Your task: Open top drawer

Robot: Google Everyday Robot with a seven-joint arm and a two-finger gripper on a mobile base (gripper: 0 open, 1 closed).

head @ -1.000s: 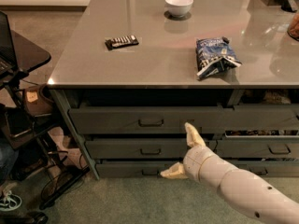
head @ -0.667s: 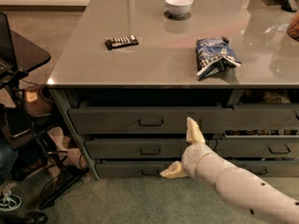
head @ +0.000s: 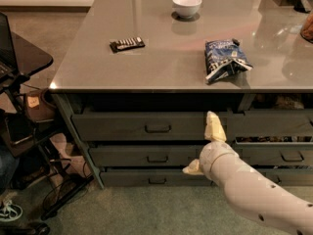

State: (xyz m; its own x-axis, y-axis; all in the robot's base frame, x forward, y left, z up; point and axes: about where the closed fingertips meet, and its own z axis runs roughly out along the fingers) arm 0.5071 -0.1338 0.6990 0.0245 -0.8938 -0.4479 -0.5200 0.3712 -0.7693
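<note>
Grey counter (head: 161,67) — white bowl (head: 187,5), dark snack bar (head: 127,44) perhaps, crumpled blue bag (head: 226,58) — gripper (head: 200,143) below its front edge

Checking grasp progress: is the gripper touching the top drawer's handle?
Apart. The camera view shows the gripper well to the right of the top drawer's handle, with a clear gap between them.

The wide dark grey top drawer (head: 127,126) with a centred loop handle looks closed at mid-frame. The gripper (head: 204,148) is spread at its right end.
</note>
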